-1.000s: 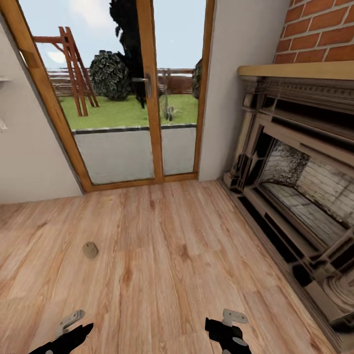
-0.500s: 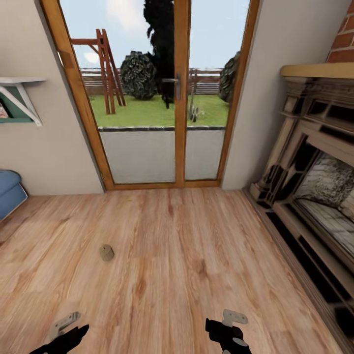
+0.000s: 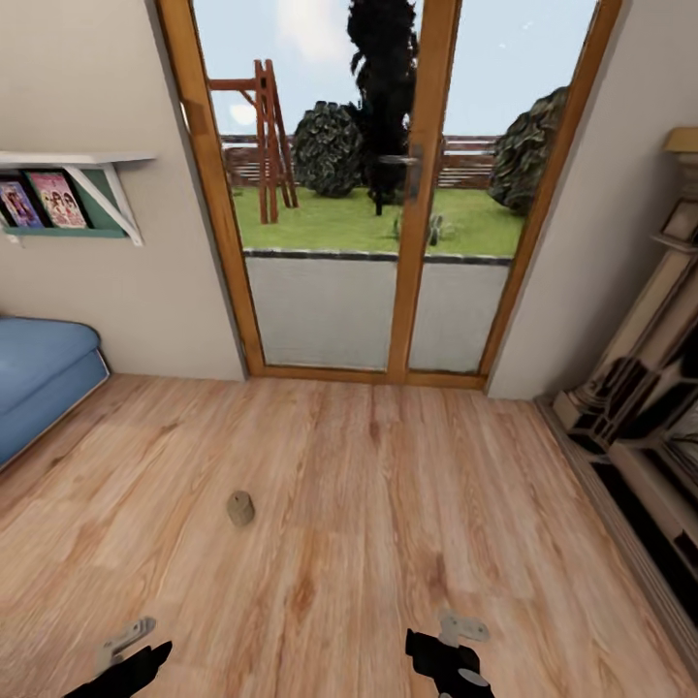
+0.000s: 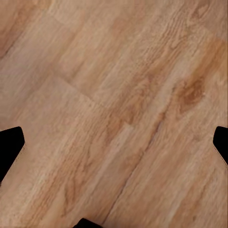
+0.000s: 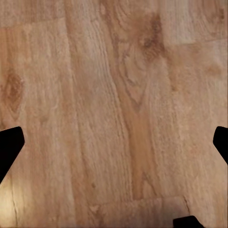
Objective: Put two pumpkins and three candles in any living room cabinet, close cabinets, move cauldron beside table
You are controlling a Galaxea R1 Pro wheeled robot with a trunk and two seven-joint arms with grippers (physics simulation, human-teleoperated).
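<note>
I am in transit here, with none of the pumpkins, cabinets, cauldron or coffee table in front of me; the one likely task item is a small tan, stubby cylinder standing on the wooden floor at lower left of centre in the head view, which I judge to be one of the candles, though it is too small to be sure. Both arms hang low at the bottom edge of the head view: the left gripper at lower left, the right gripper just right of centre. In each wrist view the dark fingertips sit at opposite edges of the picture with bare planks between them, so I read both grippers as spread wide and carrying nothing; the right one's tips look the same. The glazed door fills the upper middle, a blue sofa sits at the left edge under a wall shelf, and the ornate fireplace runs down the right edge. To do this step well, I would bring the cylinder to the centre of the head view, roll the base in slowly, and stop with it well inside the left arm's reach rather than stretching. Standing on its end, it may tip when nudged, so I would come down from above with the fingers straddling its sides.
</note>
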